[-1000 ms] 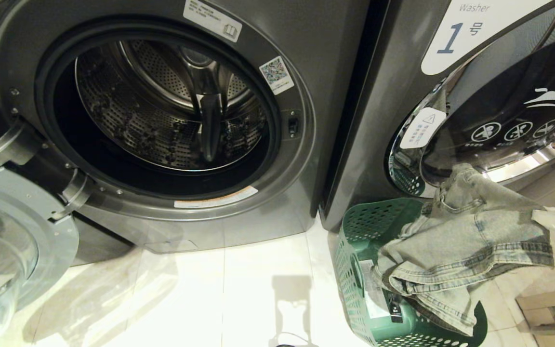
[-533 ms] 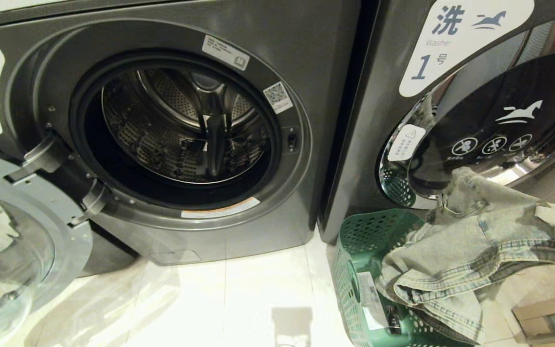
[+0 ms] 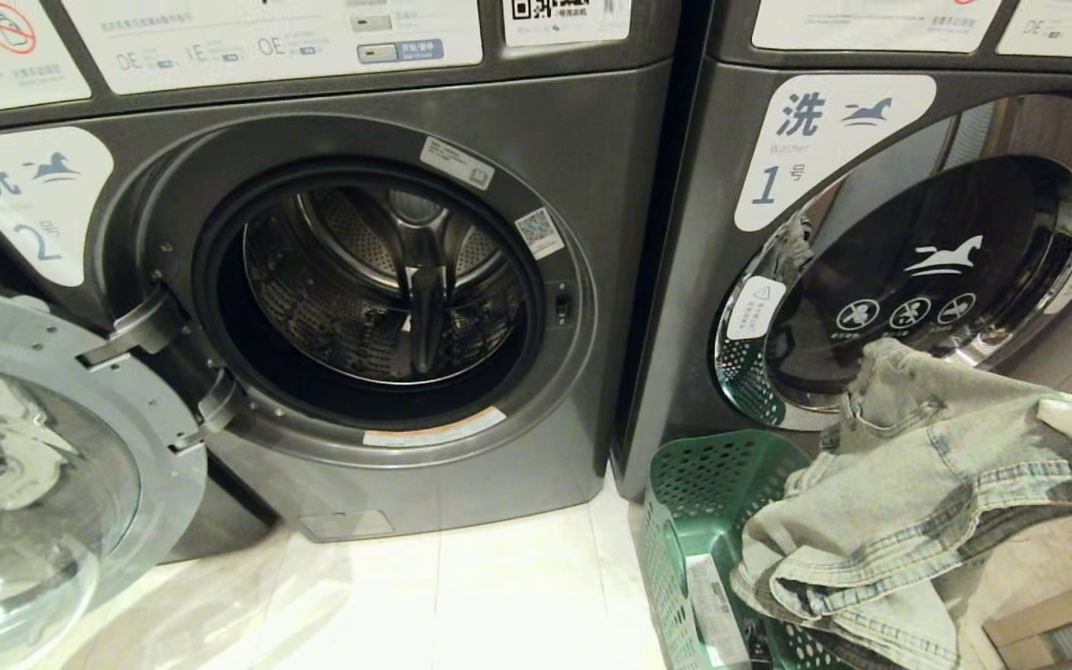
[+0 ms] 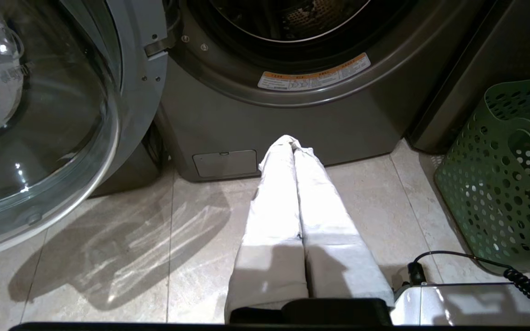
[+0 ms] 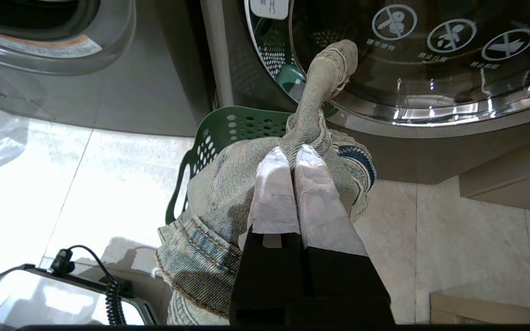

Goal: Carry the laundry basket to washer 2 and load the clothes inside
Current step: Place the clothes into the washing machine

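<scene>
Clothes (image 5: 228, 184) | pinched in closed right pincer (image 5: 292, 158) | hanging over laundry basket (image 5: 228, 126)

Washer 2 (image 3: 387, 307) stands left w/ its door (image 3: 43, 465) swung out to the left; washer 1 (image 3: 908, 261) just beside it on the right. Laundry basket (image 3: 713, 493) on the floor (image 3: 462, 605) in front of washer 1, close to it. Clothes (image 3: 908, 493) hang over the basket's right side, above the rim.
</scene>
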Robot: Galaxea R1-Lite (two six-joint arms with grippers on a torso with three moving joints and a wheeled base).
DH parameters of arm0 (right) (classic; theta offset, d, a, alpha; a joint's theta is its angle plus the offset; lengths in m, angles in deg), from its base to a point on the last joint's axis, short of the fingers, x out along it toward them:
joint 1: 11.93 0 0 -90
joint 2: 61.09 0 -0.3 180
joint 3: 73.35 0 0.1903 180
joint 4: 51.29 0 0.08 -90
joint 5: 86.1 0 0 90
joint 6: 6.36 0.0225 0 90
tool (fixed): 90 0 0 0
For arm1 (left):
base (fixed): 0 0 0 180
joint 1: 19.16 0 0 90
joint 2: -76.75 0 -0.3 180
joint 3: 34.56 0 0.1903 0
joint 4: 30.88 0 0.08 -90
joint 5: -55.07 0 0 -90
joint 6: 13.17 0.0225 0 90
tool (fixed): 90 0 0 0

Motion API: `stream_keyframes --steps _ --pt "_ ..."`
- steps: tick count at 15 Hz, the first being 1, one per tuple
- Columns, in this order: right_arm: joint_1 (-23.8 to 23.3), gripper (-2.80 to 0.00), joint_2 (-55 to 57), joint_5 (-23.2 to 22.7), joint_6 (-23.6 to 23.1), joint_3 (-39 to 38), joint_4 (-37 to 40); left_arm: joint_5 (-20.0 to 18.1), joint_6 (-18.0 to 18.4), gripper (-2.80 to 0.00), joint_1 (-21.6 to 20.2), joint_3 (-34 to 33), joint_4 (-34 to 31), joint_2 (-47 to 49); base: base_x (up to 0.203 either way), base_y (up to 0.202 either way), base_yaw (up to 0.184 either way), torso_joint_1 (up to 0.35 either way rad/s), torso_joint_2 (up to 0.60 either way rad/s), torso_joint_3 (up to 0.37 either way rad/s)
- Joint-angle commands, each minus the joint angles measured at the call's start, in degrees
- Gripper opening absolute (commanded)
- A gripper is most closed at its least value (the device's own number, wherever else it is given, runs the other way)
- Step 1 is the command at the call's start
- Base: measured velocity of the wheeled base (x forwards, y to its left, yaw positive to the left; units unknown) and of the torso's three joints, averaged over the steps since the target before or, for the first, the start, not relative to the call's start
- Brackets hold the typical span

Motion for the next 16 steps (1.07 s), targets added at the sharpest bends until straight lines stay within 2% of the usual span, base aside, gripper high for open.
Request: stream_keyframes --steps 1,10,16 --pt "0.0 -2.8 0.1 -0.1 0.0 0.0 -0.1 0.0 0.1 -2.8 0.0 0.0 0.0 0.1 0.0 0.0 0.0 -0.002 0.0 0.198" --pt "0.0 -2.8 0.2 -0.2 -0.1 -0.3 0.5 0.0 0.1 -2.8 0.0 0.0 0.1 0.1 0.0 0.0 0.0 0.002 0.0 0.195" --pt "0.0 -2.8 0.3 -0.1 -0.1 -0.1 0.7 0.0 -0.2 -2.8 0.0 0.0 0.1 0.1 0.0 0.0 0.0 0.0 0.0 0.025"
